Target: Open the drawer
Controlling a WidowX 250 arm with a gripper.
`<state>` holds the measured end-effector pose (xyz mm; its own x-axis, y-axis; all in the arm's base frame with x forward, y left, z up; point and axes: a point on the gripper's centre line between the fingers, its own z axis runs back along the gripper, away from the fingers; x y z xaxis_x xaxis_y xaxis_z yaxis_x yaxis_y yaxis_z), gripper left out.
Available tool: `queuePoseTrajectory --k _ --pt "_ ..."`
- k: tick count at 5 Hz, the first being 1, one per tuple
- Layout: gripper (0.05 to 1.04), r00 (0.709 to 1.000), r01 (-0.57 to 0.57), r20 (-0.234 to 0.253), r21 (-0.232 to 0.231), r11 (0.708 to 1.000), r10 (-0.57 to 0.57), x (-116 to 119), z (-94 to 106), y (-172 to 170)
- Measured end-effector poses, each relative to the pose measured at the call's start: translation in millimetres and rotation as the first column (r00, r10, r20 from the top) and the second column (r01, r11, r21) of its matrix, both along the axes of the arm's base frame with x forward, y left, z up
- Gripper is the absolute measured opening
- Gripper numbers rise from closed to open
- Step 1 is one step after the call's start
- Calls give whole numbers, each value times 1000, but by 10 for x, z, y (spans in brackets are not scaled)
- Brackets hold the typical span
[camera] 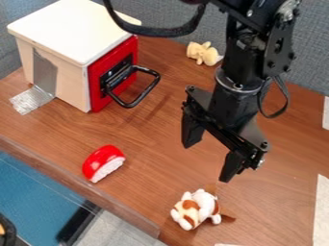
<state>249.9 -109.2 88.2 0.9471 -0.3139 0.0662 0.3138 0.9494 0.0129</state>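
Observation:
The drawer is a white-topped box (70, 29) at the upper left, with a red front (132, 53) that sits flush against the box. A black loop handle (149, 90) sticks out from that front to the right. Right of centre hangs my gripper (207, 161), its two fingers spread wide above the table with nothing between them. It stands to the right of the handle and apart from it.
A red and white toy piece (103, 163) lies at the lower left of the wooden table (147, 144). A brown and white plush (198, 209) lies below the gripper. A yellow plush (204, 53) rests near the grey back wall. Silver tape (31, 100) holds the box's left side.

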Motion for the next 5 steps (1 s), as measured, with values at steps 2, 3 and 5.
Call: queuePoseTrajectory --k 2,3,5 --pt "999 997 -80 -10 5 997 80 277 -100 257" --pt "999 991 -136 18 2 991 136 572 -175 567" --pt "999 984 -167 69 24 986 165 1111 -349 1095"
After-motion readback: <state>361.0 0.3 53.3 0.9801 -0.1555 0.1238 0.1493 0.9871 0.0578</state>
